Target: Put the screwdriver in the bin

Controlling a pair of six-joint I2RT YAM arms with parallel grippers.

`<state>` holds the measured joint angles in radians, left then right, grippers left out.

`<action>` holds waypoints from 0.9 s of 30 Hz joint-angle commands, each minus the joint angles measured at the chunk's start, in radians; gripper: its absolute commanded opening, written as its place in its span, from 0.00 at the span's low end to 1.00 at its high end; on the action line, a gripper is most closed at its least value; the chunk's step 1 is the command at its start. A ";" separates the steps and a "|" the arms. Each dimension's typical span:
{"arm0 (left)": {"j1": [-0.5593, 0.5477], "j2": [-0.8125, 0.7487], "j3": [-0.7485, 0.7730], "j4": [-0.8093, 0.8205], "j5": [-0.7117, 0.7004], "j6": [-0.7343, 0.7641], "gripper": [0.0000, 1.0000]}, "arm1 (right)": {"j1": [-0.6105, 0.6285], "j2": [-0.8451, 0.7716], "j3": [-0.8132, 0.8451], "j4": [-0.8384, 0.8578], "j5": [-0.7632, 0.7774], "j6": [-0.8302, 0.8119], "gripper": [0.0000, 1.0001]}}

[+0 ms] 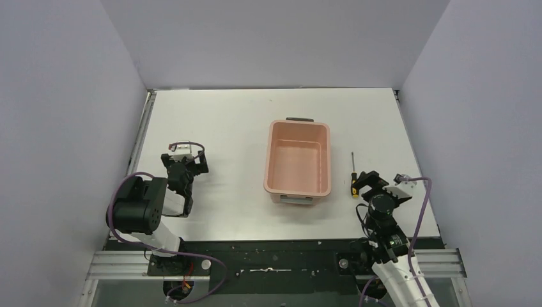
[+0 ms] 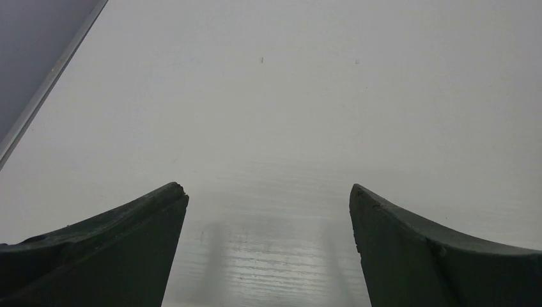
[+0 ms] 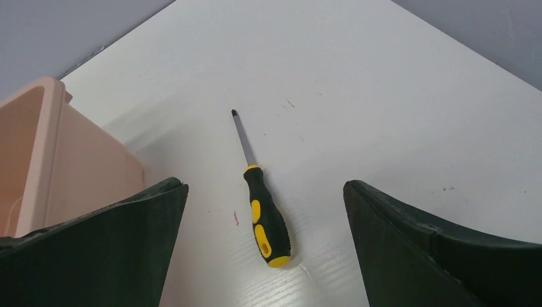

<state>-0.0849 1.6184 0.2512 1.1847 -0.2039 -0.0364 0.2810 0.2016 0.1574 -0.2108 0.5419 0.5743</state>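
The screwdriver point(image 1: 353, 176), with a thin dark shaft and a yellow-and-black handle, lies flat on the white table just right of the bin, tip pointing away. In the right wrist view the screwdriver point(image 3: 264, 208) lies between and just ahead of my open fingers. The salmon-pink bin point(image 1: 298, 162) stands upright and looks empty; its wall point(image 3: 61, 163) shows at the left. My right gripper point(image 1: 365, 184) is open and empty, close behind the handle. My left gripper point(image 1: 186, 167) is open and empty over bare table point(image 2: 268, 192), far left of the bin.
Grey walls enclose the table on three sides. A metal rail point(image 1: 142, 137) runs along the table's left edge. The dark base strip point(image 1: 275, 252) with both arm bases lies at the near edge.
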 commanded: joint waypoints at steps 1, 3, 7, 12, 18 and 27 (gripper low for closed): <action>0.004 -0.008 0.001 0.027 0.020 0.011 0.97 | -0.006 0.035 0.123 0.054 0.013 -0.078 1.00; 0.004 -0.008 0.001 0.027 0.020 0.010 0.97 | -0.006 0.083 0.225 0.033 0.034 -0.113 1.00; 0.004 -0.009 0.001 0.028 0.019 0.011 0.97 | -0.006 0.292 0.526 -0.070 0.097 -0.184 1.00; 0.004 -0.009 0.002 0.026 0.020 0.011 0.97 | -0.008 0.700 1.067 -0.319 -0.027 -0.310 1.00; 0.004 -0.008 0.002 0.027 0.019 0.012 0.97 | -0.041 1.221 1.765 -0.790 -0.175 -0.362 1.00; 0.004 -0.009 0.001 0.027 0.020 0.010 0.97 | -0.243 1.395 1.492 -0.739 -0.465 -0.352 0.80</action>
<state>-0.0849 1.6184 0.2512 1.1847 -0.2012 -0.0364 0.0929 1.6005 1.8198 -0.8974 0.2043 0.2348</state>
